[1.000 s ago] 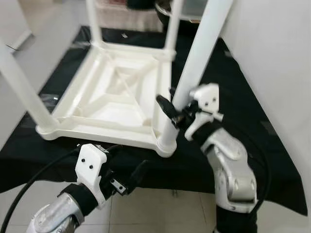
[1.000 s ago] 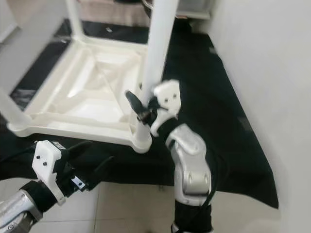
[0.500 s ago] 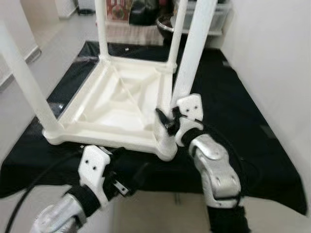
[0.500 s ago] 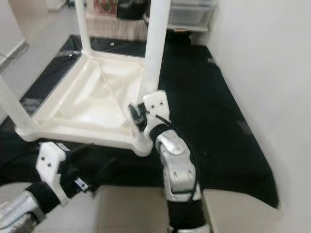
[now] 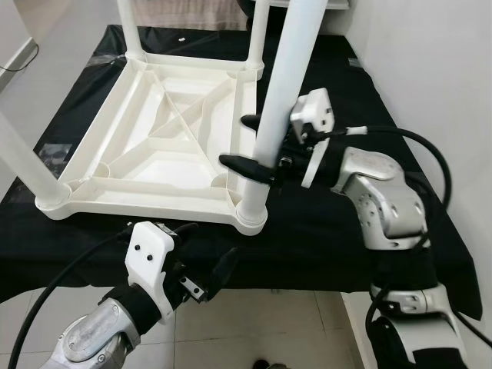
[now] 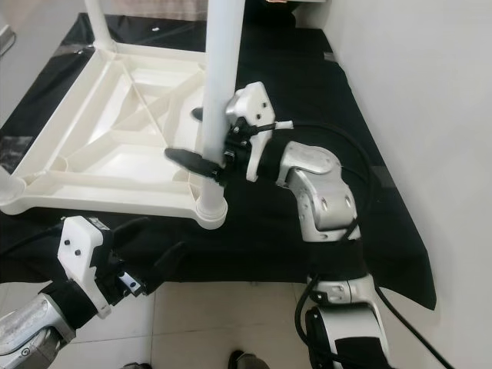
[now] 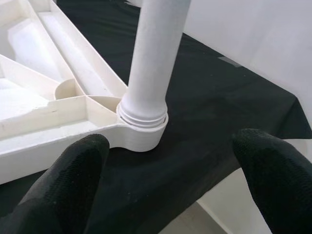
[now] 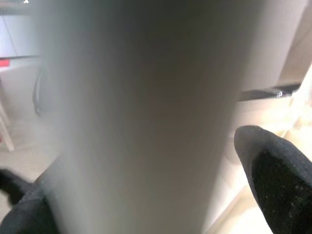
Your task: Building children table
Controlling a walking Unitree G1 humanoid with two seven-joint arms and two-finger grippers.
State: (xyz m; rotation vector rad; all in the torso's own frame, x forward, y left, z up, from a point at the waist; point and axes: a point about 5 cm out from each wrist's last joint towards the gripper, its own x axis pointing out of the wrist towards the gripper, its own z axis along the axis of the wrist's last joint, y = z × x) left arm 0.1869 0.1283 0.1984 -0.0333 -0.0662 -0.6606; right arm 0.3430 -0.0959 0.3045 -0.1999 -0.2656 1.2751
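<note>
The white plastic children's table lies upside down on a black cloth. Its legs stand upright. The near-right leg sits in its corner socket. My right gripper is open around this leg a little above the socket, one finger in front and one behind. In the right wrist view the leg passes between the black fingertips. My left gripper hovers low before the table's near edge, open, and its wrist view shows the socket between the spread fingers.
Three other legs rise at the near-left, far-left and far-right corners. A white wall runs close along the right. Tiled floor lies under the cloth's near edge. A black cable trails from my left arm.
The camera has shifted. My right gripper is now open around the leg, higher above the socket, and its forearm reaches in from the right. The left gripper stays low and open.
</note>
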